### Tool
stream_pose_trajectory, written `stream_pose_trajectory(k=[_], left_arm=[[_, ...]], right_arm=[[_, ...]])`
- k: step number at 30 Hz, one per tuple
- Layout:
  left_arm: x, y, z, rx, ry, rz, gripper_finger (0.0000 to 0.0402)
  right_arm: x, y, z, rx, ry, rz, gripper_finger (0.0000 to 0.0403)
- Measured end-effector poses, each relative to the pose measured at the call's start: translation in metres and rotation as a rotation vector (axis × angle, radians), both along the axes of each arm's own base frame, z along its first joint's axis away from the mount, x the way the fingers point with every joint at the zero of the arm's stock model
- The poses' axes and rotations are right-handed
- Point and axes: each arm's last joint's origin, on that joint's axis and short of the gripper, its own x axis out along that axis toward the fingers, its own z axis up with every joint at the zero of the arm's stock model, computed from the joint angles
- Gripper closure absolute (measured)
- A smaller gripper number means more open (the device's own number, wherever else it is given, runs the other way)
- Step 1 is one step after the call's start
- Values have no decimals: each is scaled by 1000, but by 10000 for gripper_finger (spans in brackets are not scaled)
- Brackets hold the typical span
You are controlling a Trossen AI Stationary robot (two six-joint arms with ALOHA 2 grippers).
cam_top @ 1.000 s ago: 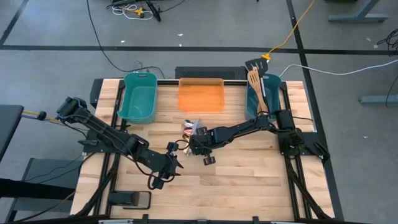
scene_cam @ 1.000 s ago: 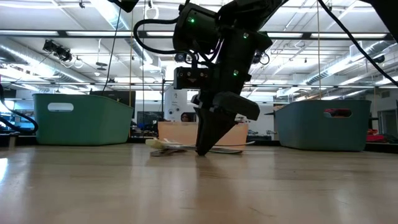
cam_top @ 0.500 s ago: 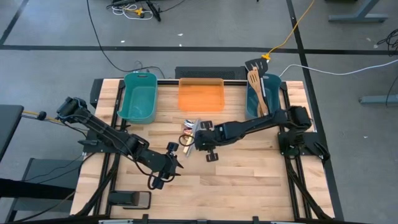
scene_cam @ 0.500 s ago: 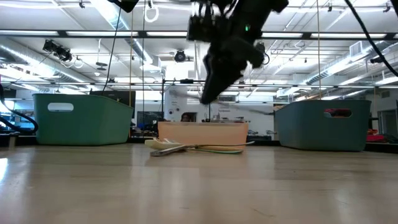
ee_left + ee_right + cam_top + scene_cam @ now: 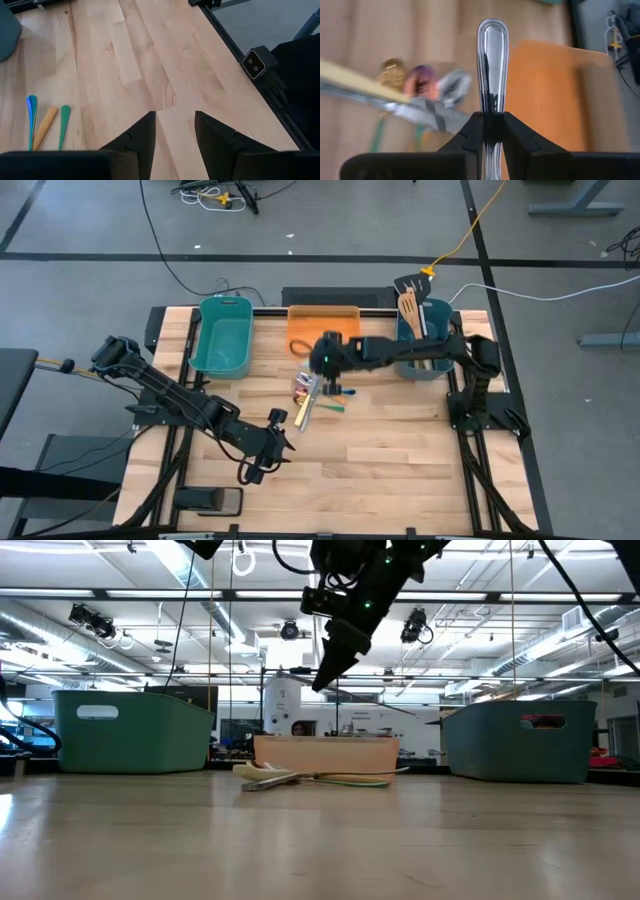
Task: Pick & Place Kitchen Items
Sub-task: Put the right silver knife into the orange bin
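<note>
Carrying is the step: your right gripper (image 5: 492,125) pinches a silver handle (image 5: 492,65) above the table, near the orange tray (image 5: 322,330). Next, pick its bin. Left gripper (image 5: 174,132) waits, narrowly parted.

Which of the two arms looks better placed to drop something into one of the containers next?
The right. Its gripper is shut on a shiny silver cutlery handle, raised beside the orange tray. The left gripper hangs open and empty over bare wood.

Wooden worktop (image 5: 400,460) is carrying two teal tubs (image 5: 225,335) (image 5: 425,340) and an orange tray (image 5: 322,332) along the frame's upper edge; a utensil cluster (image 5: 312,398) is lying at centre.
</note>
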Motion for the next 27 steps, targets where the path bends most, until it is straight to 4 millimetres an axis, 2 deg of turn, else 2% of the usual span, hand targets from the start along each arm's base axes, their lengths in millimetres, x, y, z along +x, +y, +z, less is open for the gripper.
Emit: stream_pose_trajectory(k=[8, 12, 18, 27], left_arm=[[1, 2, 0, 34, -17, 33, 259], [1, 1, 1, 36, -29, 42, 259], [3, 2, 3, 41, -60, 68, 259], [6, 6, 5, 70, -101, 135, 259]], right_arm=[[-6, -57, 21, -15, -69, -23, 352], [-12, -80, 23, 8, -96, -10, 352], [-14, -112, 10, 21, -116, -22, 352], [-8, -134, -8, -3, -146, 25, 352]])
